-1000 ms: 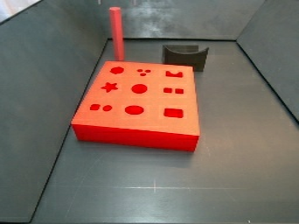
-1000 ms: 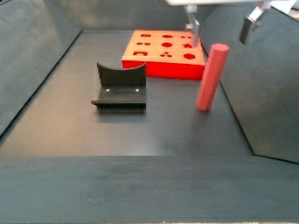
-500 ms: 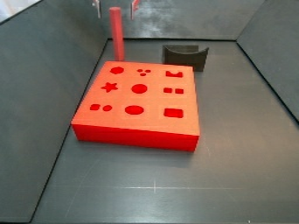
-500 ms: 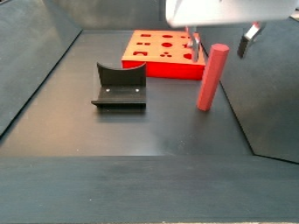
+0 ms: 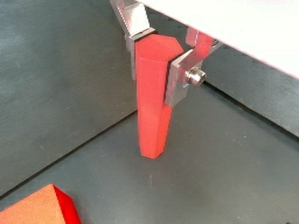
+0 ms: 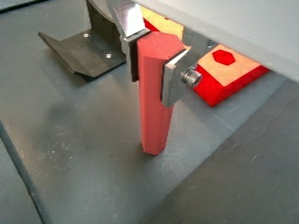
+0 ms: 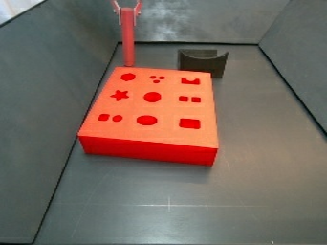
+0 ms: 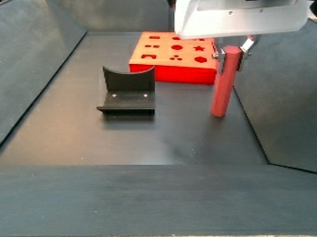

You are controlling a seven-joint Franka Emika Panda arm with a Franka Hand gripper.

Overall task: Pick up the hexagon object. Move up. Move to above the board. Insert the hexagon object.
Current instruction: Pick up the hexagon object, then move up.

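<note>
- The board (image 7: 151,108) is the largest thing here: a flat bright red block lying on the dark floor, its shaped holes facing up so a peg can go in from above. In a side view its hexagon-shaped hole (image 7: 128,77) sits near the far corner, the corner nearest the rod. A corner of the board (image 6: 229,72) also shows in a wrist view.
- The fixture (image 8: 125,93), a dark L-shaped bracket on a base plate, stands on the floor beside the board, apart from everything else and taking no part in this step. It also appears in a wrist view (image 6: 79,52).
- The hexagon object (image 8: 223,83) stands upright on the floor just beyond the board's far edge, its foot still on the ground in both wrist views (image 5: 156,96). Upright, its upper end is open to a grasp from above and it already has the pose that insertion needs.
- The gripper (image 6: 156,54) is down around the rod's top, one silver finger plate on each side. In both wrist views the plates lie against opposite flat faces, so it appears pressed onto the rod, or very nearly so; I cannot tell how firmly.
- The fingers (image 5: 180,74) take hold high on the rod, which I judge leaves the lower length free to enter the hole later.
- My judgement: the pick-up step is in hand, with lifting not yet begun.
</note>
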